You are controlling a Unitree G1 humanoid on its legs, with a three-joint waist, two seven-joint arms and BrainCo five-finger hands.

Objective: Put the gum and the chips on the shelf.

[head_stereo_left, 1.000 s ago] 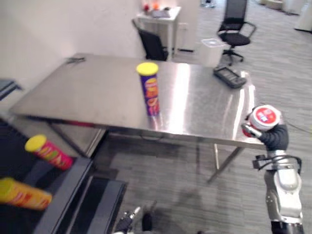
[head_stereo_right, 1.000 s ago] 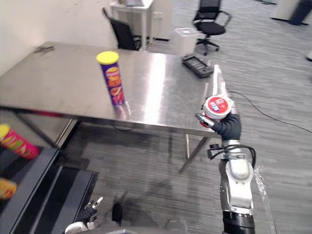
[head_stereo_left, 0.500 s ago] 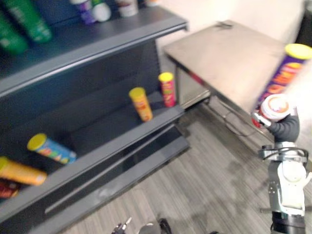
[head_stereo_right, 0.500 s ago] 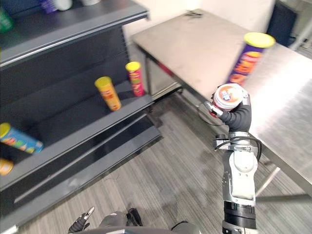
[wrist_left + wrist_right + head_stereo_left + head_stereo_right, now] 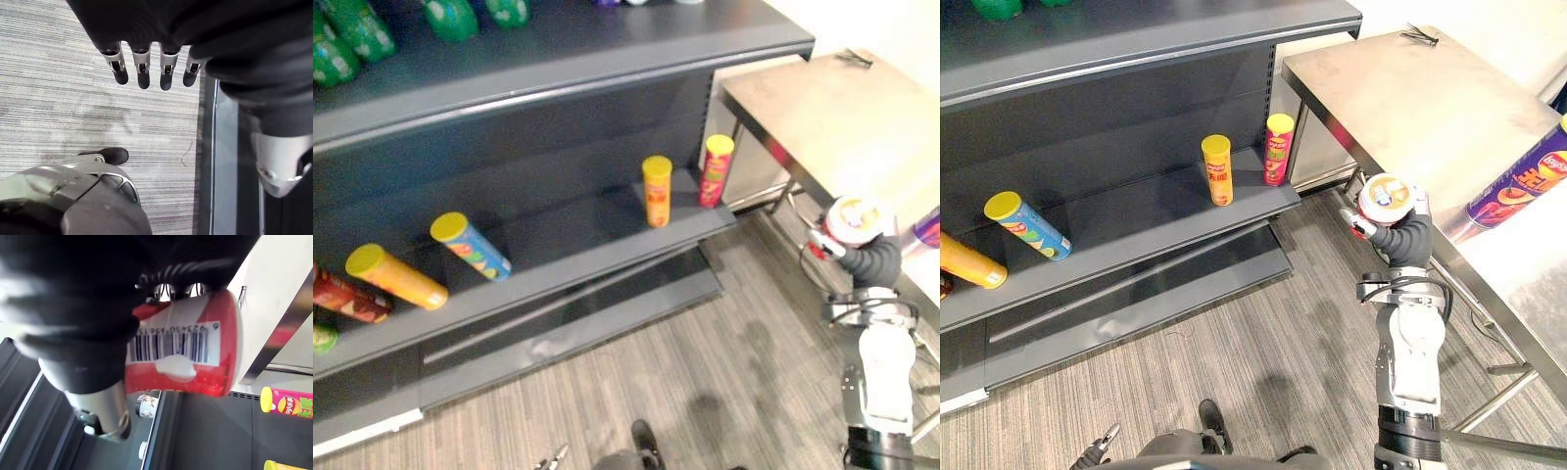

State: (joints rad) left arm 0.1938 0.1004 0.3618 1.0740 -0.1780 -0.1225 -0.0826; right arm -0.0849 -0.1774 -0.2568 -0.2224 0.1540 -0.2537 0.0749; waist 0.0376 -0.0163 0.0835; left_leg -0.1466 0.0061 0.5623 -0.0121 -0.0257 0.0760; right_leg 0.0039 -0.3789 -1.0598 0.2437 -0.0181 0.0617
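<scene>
Gum tub [image 5: 1386, 198] stayed clasped in the right hand [image 5: 1402, 238]; view had swung to the shelf [image 5: 1146, 230] at ten o'clock, inviting placement.

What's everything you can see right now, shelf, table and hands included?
shelf: one, dark grey, left
green packs: several, top tier
orange can: one, upright, middle tier
red can: one, yellow lid, upright at that tier's right end
blue can: one, upright, middle tier's left part
second orange can: one, standing left of the blue can
dark red can: one, standing at the left edge
table: one, steel, right of the shelf
purple can: one, standing on the table
dark item: one, small, table's far corner
gum tub: one, red, pale lid, held between shelf and table
floor: grey, striped
right hand: shut round the gum tub
left hand: fingers straight, empty, above the floor
</scene>
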